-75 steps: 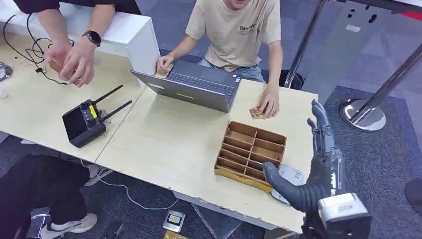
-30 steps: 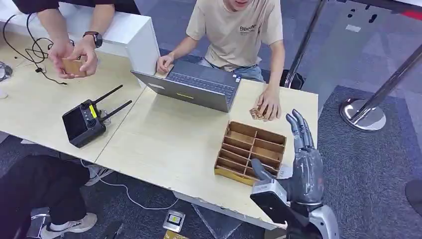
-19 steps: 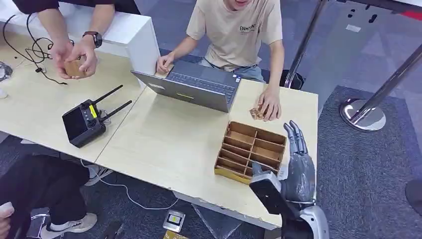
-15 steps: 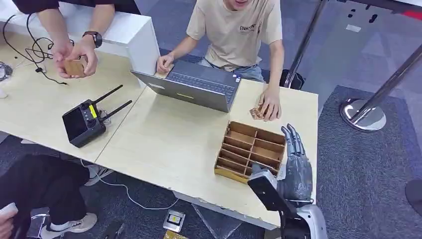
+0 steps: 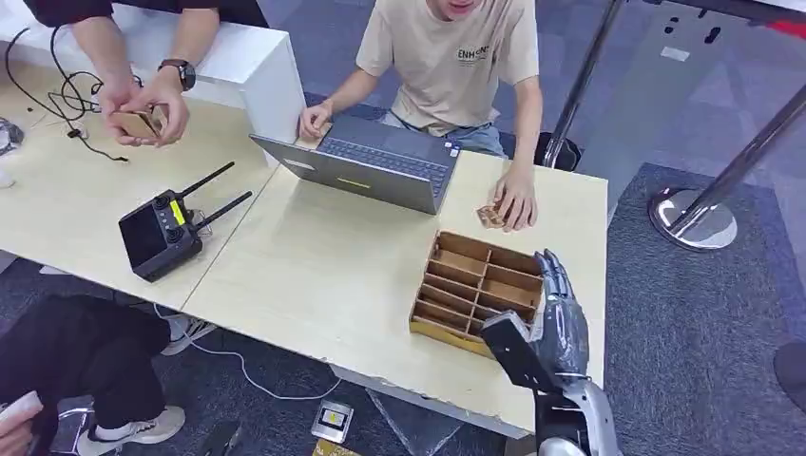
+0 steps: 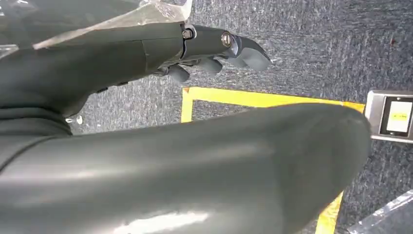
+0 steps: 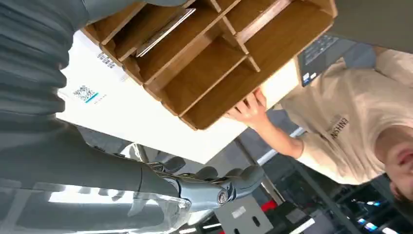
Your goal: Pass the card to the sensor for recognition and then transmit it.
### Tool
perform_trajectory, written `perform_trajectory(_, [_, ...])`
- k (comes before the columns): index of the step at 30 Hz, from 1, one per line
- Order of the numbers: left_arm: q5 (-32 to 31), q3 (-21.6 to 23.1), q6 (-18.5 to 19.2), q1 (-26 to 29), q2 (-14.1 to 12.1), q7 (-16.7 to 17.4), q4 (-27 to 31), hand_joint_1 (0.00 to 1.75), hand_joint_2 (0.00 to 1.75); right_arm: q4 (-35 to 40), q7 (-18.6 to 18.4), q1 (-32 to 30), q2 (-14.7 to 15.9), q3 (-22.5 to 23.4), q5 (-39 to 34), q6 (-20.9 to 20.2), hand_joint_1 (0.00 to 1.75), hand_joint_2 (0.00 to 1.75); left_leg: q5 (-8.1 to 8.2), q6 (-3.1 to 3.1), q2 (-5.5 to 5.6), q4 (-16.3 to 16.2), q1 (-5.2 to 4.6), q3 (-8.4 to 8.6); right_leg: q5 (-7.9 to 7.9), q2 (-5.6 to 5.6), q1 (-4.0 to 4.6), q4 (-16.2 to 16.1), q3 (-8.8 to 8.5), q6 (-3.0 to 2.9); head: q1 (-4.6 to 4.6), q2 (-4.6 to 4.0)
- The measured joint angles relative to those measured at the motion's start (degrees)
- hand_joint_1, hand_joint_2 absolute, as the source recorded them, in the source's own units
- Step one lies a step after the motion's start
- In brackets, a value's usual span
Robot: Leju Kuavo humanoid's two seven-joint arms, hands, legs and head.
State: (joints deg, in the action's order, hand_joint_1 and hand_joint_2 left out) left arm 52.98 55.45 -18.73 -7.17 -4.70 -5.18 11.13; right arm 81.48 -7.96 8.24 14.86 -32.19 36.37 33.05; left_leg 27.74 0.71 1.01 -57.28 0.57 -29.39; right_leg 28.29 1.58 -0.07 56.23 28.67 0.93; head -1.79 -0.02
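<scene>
1. Fingers (image 5: 554, 275) of our right hand (image 5: 551, 328) are stretched out nearly straight and a little apart, with nothing between them; the thumb stands off to the side, so the hand is released.
2. Our right hand hovers at the near right corner of the desk (image 5: 333, 275), its fingertips beside the right wall of the wooden divider tray (image 5: 480, 285).
3. In the right wrist view the tray (image 7: 214, 58) lies close under the hand, and a flat grey card (image 7: 164, 25) leans in one of its narrow slots.
4. A white plate with a small QR label (image 7: 86, 93) lies on the desk just beside the tray's near corner; whether it is the sensor we cannot tell.
5. Our left hand (image 6: 214, 48) hangs over grey carpet with yellow floor tape (image 6: 253, 97); its fingers are stretched out and hold nothing.
6. A person in a beige shirt (image 5: 451, 57) sits at the far edge of the desk, one hand resting on small brown pieces (image 5: 490, 216) just beyond the tray, the other by an open laptop (image 5: 366, 166).
7. A black remote controller (image 5: 163, 231) with two antennas lies near the desk's left part.
8. Another person's hands (image 5: 143, 100) hold a small brown box near the far left corner.
</scene>
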Motion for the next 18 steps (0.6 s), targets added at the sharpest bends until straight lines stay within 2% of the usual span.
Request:
perform_trajectory(9, [0.0,0.0,-0.3,0.0,0.5,-0.2,0.0,0.00,0.00,-4.8,0.7,0.7,-0.5,0.9,1.1,0.4,0.00,1.75,0.00,0.00,0.00,0.0,0.00,-0.01,0.00,0.00,0.00,0.0,0.02,0.00,0.00,0.00])
perform_trajectory(18, [0.0,0.0,-0.4,0.0,0.8,-0.2,0.0,0.00,0.00,-9.3,1.9,1.0,-1.5,1.3,3.3,4.0,0.00,1.75,0.00,0.00,0.00,0.0,0.00,-0.02,0.00,0.00,0.00,0.0,0.02,0.00,-0.02,0.00])
